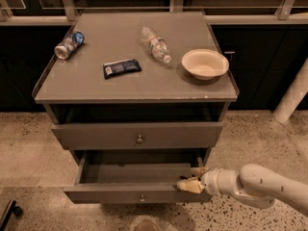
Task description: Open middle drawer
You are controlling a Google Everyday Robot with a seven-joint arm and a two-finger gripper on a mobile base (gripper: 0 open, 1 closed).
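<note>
The middle drawer [120, 194] is the lower of the two grey drawers in view. It has a shallow flat front with a small round knob [142, 197] and stands pulled out, showing its bare inside. My gripper [193, 178] comes in from the right on a white arm [260, 184] and sits at the right end of that drawer's front panel, at its top edge. The top drawer [138, 135] above it is partly pulled out.
On the cabinet top [96, 88] lie a crushed can [69, 44], a dark snack packet [121, 68], a clear plastic bottle [155, 44] and a white bowl [205, 64]. Speckled floor [29, 158] surrounds the cabinet. A white post [293, 97] stands at the right.
</note>
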